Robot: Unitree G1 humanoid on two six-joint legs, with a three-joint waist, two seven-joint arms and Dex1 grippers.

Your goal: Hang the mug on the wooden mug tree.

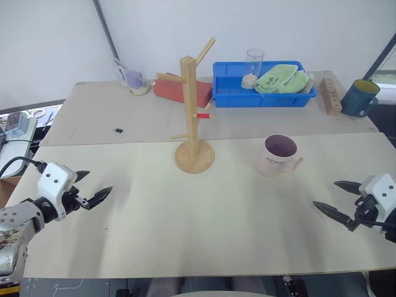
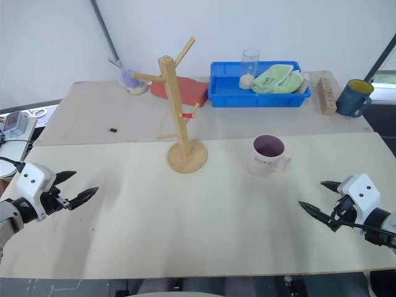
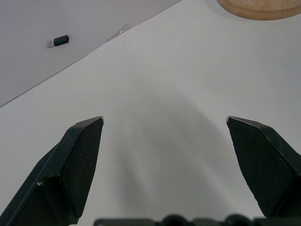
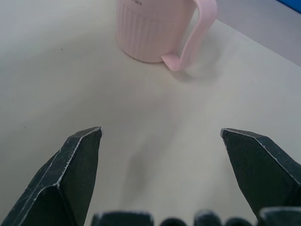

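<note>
Desk [image 1: 216,235] mid: mug [image 1: 276,155] upright beside mug tree [image 1: 193,111] | right wrist view: handle | both grippers' jaws open, empty: left gripper [image 1: 96,189], right gripper [image 1: 337,198]

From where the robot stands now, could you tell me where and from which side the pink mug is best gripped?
Probably by the handle. The mug stands upright, its handle pointing towards the robot's right, on the side away from the mug tree. The open right gripper is nearest and already faces it, so come from the right and pinch the loop, leaving it partly free for a peg.
</note>
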